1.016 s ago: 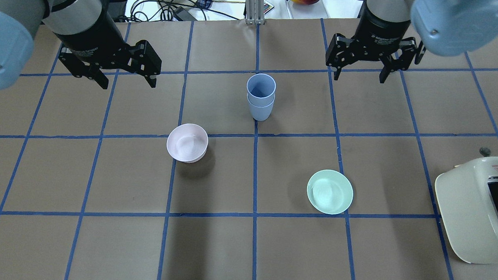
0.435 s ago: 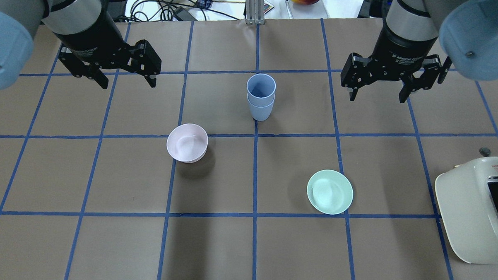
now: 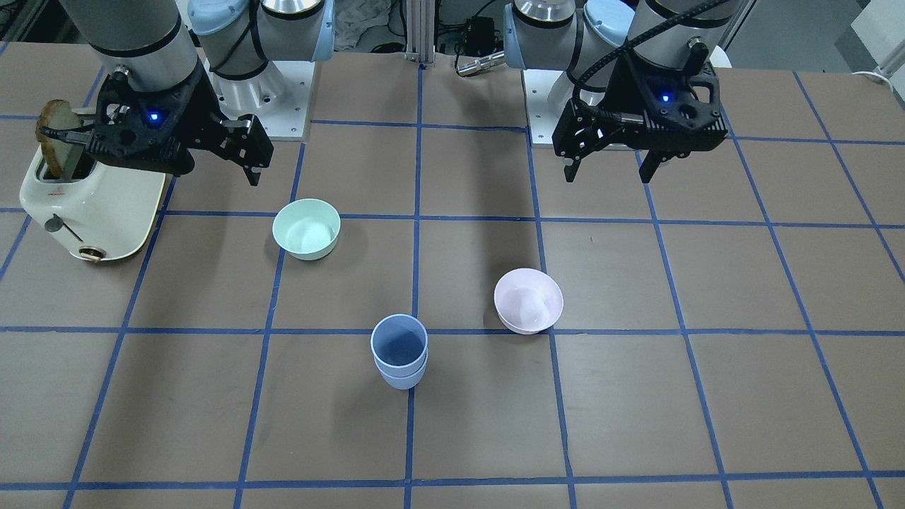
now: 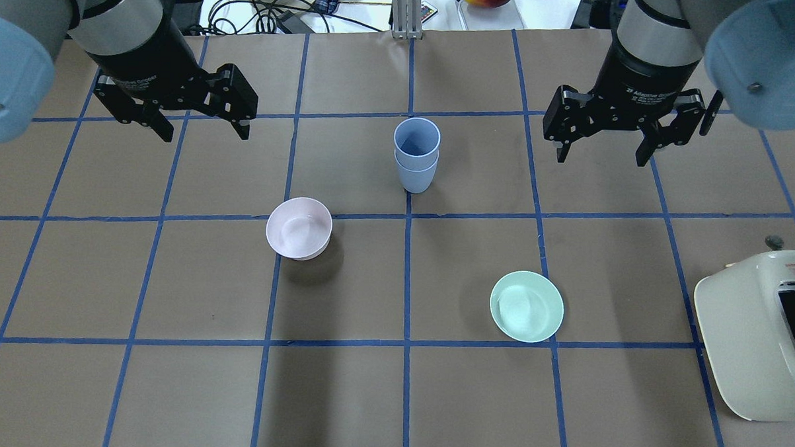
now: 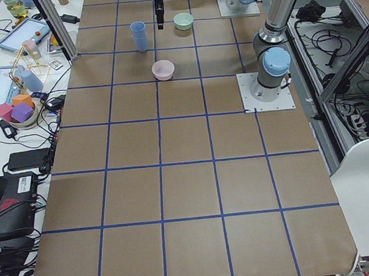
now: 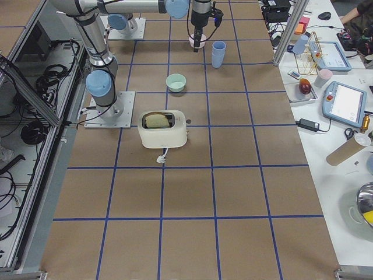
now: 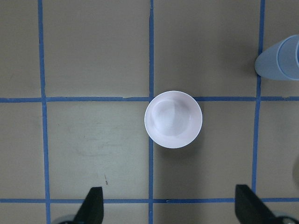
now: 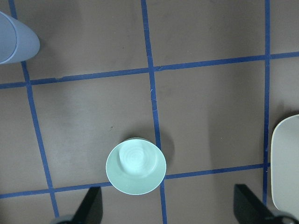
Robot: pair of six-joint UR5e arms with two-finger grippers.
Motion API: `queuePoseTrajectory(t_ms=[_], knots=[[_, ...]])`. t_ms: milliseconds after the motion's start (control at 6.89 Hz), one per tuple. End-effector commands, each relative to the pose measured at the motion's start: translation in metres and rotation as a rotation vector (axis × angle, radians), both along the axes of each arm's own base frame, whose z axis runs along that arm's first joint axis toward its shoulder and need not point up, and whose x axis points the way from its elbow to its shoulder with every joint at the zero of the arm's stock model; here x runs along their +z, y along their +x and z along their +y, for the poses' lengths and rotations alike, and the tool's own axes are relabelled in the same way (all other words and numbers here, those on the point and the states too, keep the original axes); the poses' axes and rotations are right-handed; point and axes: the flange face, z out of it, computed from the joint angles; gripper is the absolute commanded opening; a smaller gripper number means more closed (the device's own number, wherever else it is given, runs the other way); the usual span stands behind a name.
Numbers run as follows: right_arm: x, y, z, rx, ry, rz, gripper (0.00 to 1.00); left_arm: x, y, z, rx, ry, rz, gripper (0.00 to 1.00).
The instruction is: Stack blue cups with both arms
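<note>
The two blue cups (image 4: 416,155) stand nested, one inside the other, upright at the table's middle; they also show in the front-facing view (image 3: 399,351), at the left wrist view's right edge (image 7: 282,58) and in the right wrist view's top left corner (image 8: 14,39). My left gripper (image 4: 204,129) hangs open and empty above the table, well to the left of the cups; it also shows in the front-facing view (image 3: 609,170). My right gripper (image 4: 599,153) hangs open and empty well to their right.
A pale pink bowl (image 4: 299,227) sits near the cups on the left side. A mint-green bowl (image 4: 526,305) sits on the right side. A cream toaster (image 4: 764,332) with a slice of bread (image 3: 56,134) stands at the right edge. Clutter lies beyond the far edge.
My right arm has swung to the right and a little toward the near side, its gripper still open. The left arm and the cups have not moved.
</note>
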Motion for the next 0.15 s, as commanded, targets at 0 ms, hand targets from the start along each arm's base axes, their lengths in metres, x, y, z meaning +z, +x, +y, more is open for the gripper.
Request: queuePoseTrajectory(t_ms=[0], knots=[[-0.0008,0.0003,-0.0001,-0.001,0.002,0.001,1.00,-0.0020,0.0000,-0.0007,0.000,0.004,0.000,1.00]])
